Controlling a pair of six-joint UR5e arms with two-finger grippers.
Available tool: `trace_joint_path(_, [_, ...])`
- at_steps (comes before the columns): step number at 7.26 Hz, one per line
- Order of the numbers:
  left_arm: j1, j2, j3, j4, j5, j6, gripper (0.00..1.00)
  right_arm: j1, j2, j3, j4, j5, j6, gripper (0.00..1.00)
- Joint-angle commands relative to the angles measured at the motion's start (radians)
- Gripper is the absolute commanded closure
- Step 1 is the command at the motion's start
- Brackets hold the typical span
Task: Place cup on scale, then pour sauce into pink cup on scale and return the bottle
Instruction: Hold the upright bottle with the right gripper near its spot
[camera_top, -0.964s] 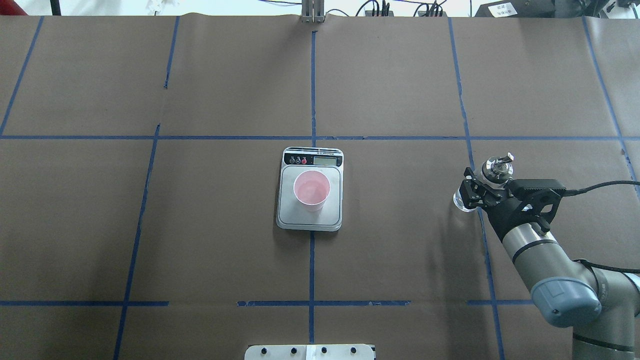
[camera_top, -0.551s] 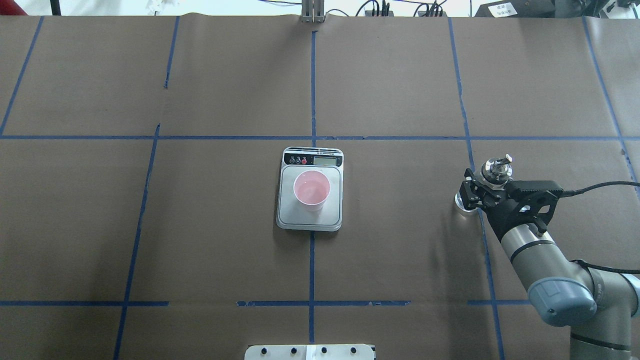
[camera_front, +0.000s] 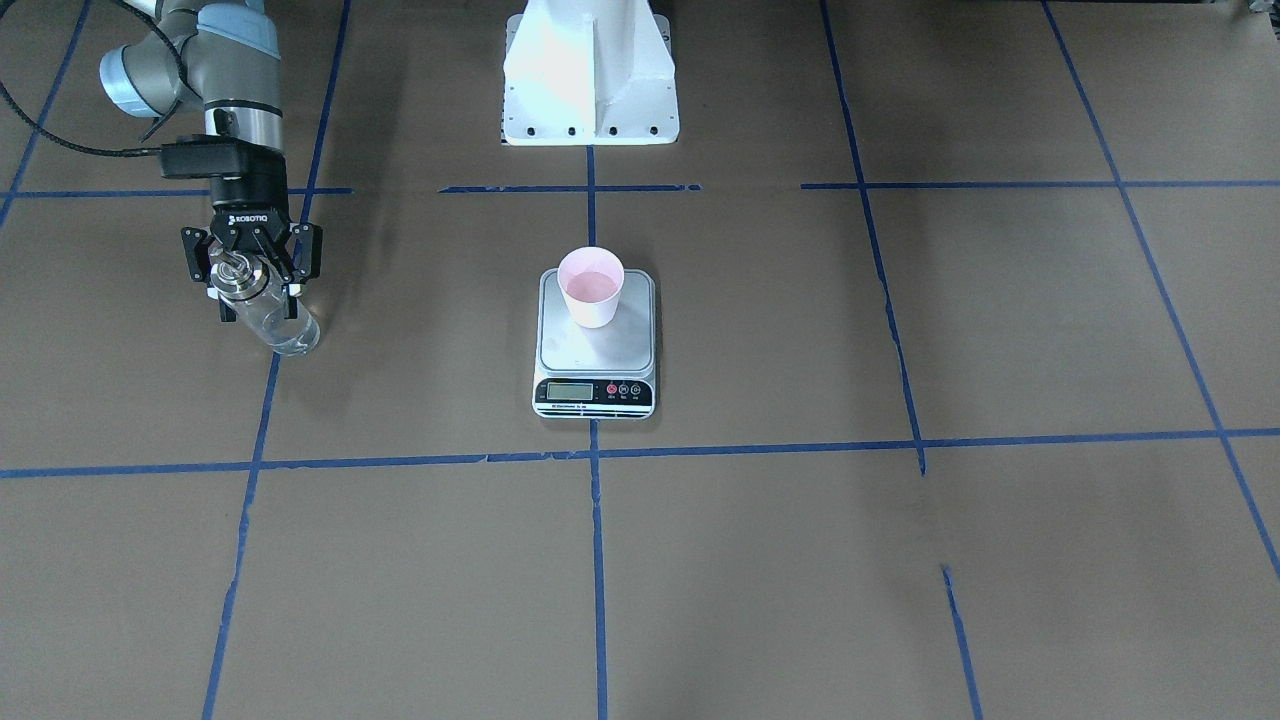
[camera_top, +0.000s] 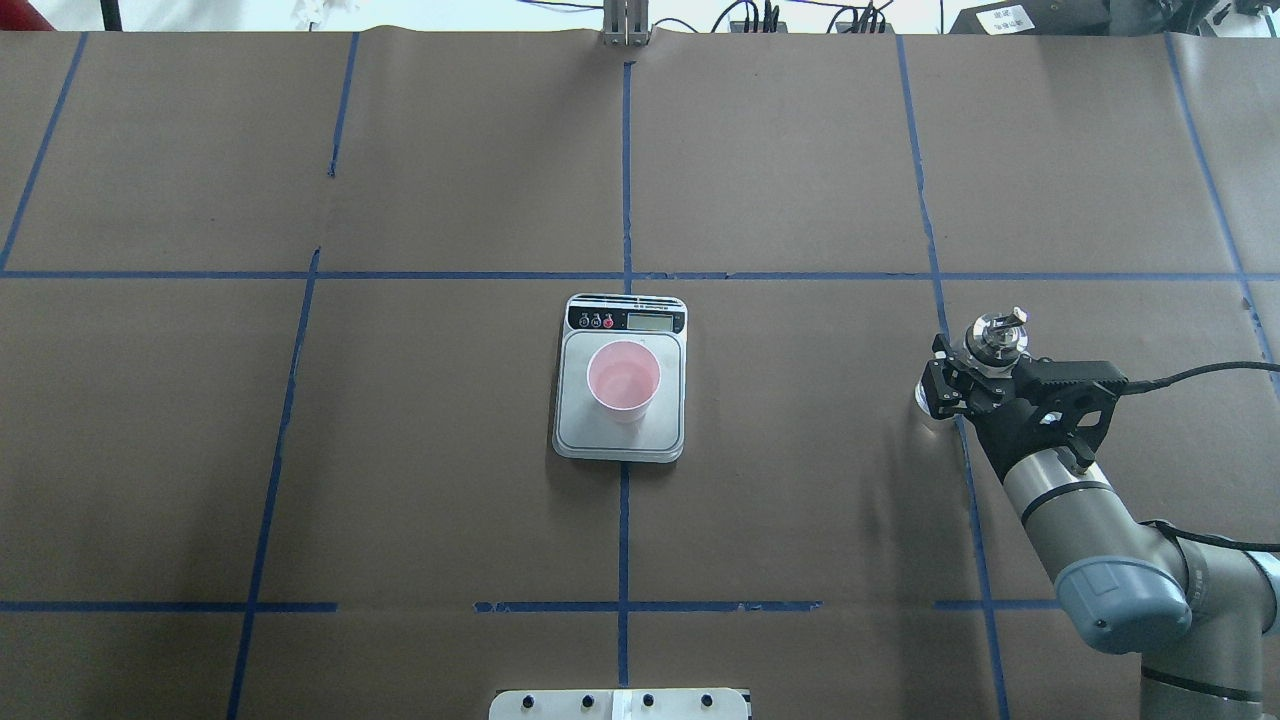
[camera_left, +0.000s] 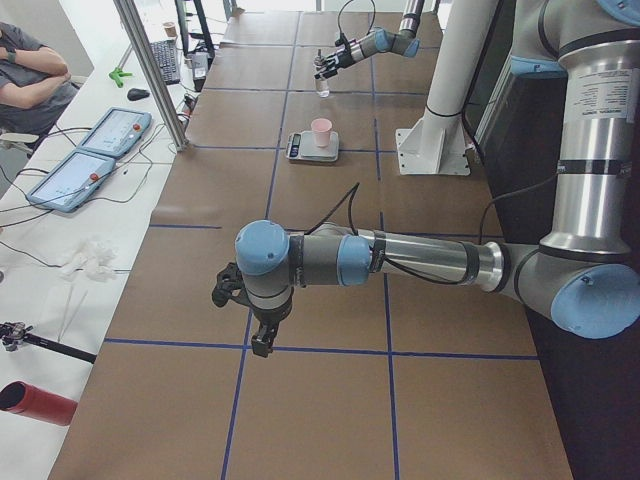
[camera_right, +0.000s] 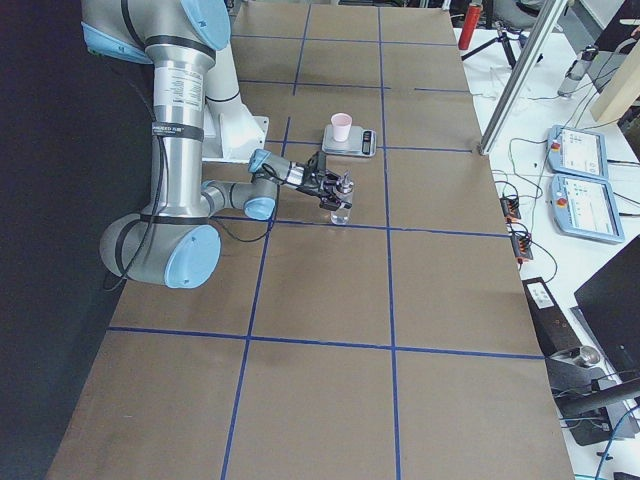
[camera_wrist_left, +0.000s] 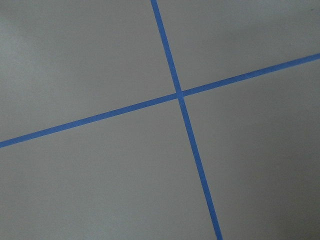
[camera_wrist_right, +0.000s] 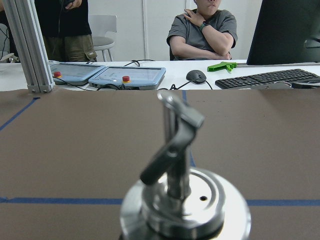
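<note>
The pink cup (camera_top: 623, 380) stands on the scale (camera_top: 620, 435) at the table's middle, also in the front view (camera_front: 591, 286), with liquid in it. My right gripper (camera_top: 965, 385) is shut on the clear glass bottle (camera_top: 992, 338) far to the right of the scale. The bottle (camera_front: 270, 320) is nearly upright, its base at or just above the table. The right wrist view shows its metal collar and spout (camera_wrist_right: 185, 200) close up. My left gripper (camera_left: 245, 315) shows only in the exterior left view, low over bare table; I cannot tell whether it is open.
Blue tape lines (camera_top: 625, 170) grid the brown table. The robot's white base (camera_front: 590, 75) stands on the near side of the scale. Operators, tablets and a keyboard (camera_wrist_right: 270, 78) lie beyond the table's far edge.
My right gripper has barely moved the bottle. The cup and scale have not moved.
</note>
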Motion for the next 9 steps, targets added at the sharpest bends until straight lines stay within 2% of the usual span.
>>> trace_joint_path(1, [0.000, 0.000, 0.001, 0.000, 0.000, 0.000, 0.00, -0.001, -0.001, 0.000, -0.001, -0.007, -0.016, 0.97])
trace_joint_path(2, [0.000, 0.000, 0.001, 0.000, 0.000, -0.001, 0.00, -0.002, -0.001, 0.000, 0.000, -0.006, -0.018, 0.94])
trace_joint_path(6, [0.000, 0.000, 0.001, 0.000, 0.000, 0.000, 0.00, -0.010, -0.001, 0.000, 0.000, -0.014, -0.018, 0.57])
trace_joint_path(7, [0.002, 0.000, 0.001, 0.000, 0.000, 0.000, 0.00, -0.013, 0.000, 0.000, 0.000, -0.027, -0.019, 0.31])
trace_joint_path(8, [0.000, 0.000, 0.001, 0.000, 0.000, 0.000, 0.00, -0.013, 0.001, 0.000, 0.000, -0.029, -0.018, 0.00])
trace_joint_path(9, [0.000, 0.000, 0.001, 0.000, 0.000, 0.000, 0.00, -0.013, 0.001, 0.001, 0.000, -0.027, -0.016, 0.00])
